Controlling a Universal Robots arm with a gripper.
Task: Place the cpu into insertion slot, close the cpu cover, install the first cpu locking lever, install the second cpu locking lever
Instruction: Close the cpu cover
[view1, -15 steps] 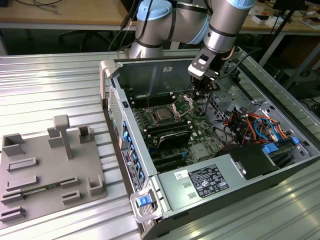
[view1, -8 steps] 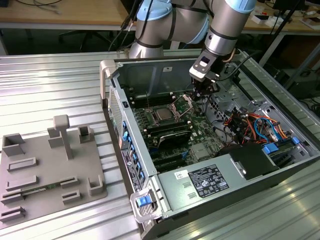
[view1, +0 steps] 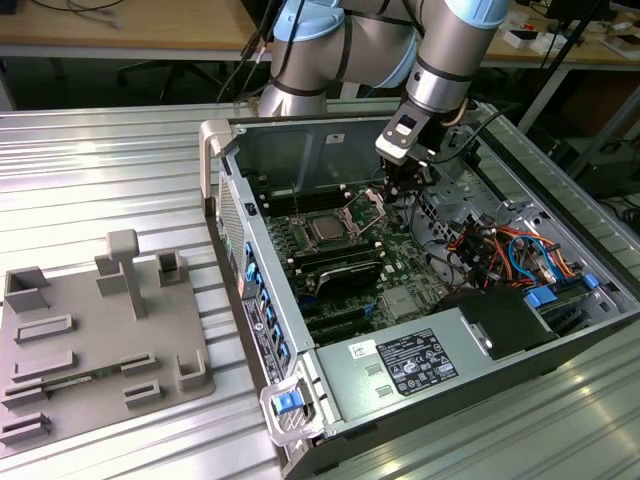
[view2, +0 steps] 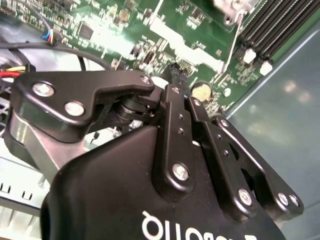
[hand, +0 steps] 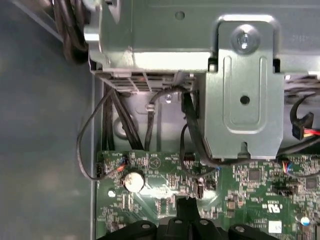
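Observation:
In the exterior view the cpu (view1: 326, 229) lies flat with its silvery face up in the insertion slot (view1: 304, 221) on the green board. Just to the exterior view's right of the slot, the cpu cover (view1: 368, 207) stands tilted up on its hinge. My gripper (view1: 398, 195) hangs low inside the case, right beside the raised cover on that same side. In both wrist views the black fingers (hand: 187, 202) meet at the tip over the green board, with nothing held between them. A silvery frame piece (view2: 230, 7) and a thin metal rod (view2: 233, 42) show beyond the gripper (view2: 174, 70).
The open computer case (view1: 215, 150) lies on a ribbed metal table. Long black memory slots (view1: 335, 262) sit in front of the socket. Orange and blue cables (view1: 510, 250) and a power supply (view1: 400, 365) are at the exterior view's right. A grey fixture plate (view1: 100, 340) lies at its left. A coin battery (hand: 133, 181) and a metal bracket (hand: 245, 90) are close to the fingertips.

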